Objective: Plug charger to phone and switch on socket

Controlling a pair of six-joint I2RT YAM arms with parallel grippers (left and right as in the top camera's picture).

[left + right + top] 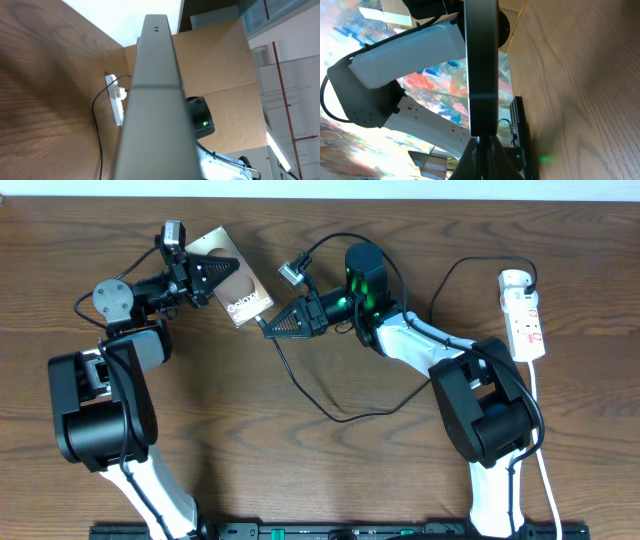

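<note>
Phone (243,292), clamped in the left fingers (208,275), aims its short end at the right fingers (290,320) pinching the charger (340,418) tip.

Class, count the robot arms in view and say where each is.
2. The left arm rises from lower left, its pincer shut on the phone. The right arm rises from lower right, its pincer shut on the charger beside the phone.

White shells are covering black joints on the left arm (100,415) and right arm (490,415); a green light (352,280) is glowing on the right one; the left gripper (222,272) and right gripper (268,330) are tapering black.
</note>
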